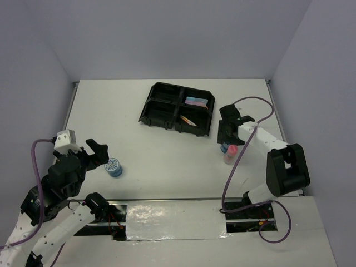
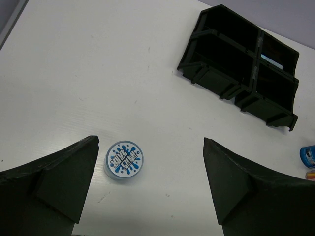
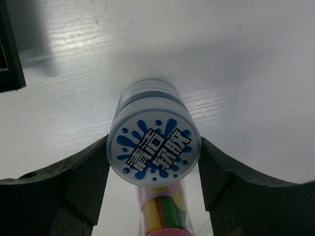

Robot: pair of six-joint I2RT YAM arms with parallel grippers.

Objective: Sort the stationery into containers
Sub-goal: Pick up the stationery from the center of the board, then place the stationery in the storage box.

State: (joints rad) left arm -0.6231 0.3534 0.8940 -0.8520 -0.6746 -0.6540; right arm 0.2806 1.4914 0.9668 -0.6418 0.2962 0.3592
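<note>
A round blue-and-white jar stands on the table (image 1: 100,177) in front of my left gripper. The left gripper (image 2: 150,162) is open and holds nothing, with the jar (image 2: 124,160) just inside its left finger. A second jar sits between the fingers of my right gripper (image 3: 154,164), and both pads press on its sides. Right in front of it is the pink-capped bottle (image 3: 165,211). Both show at the right in the top view, jar (image 1: 225,148) and bottle (image 1: 230,154). The black tray (image 1: 150,108) stands at mid-back.
The tray's back right compartment holds pastel markers (image 1: 196,102) and its front right compartment thin pens (image 1: 189,119). Its two left compartments look dark, and I see nothing in them. The tray's near corner (image 3: 10,54) is close to the right gripper. Walls close in the table at the back and sides.
</note>
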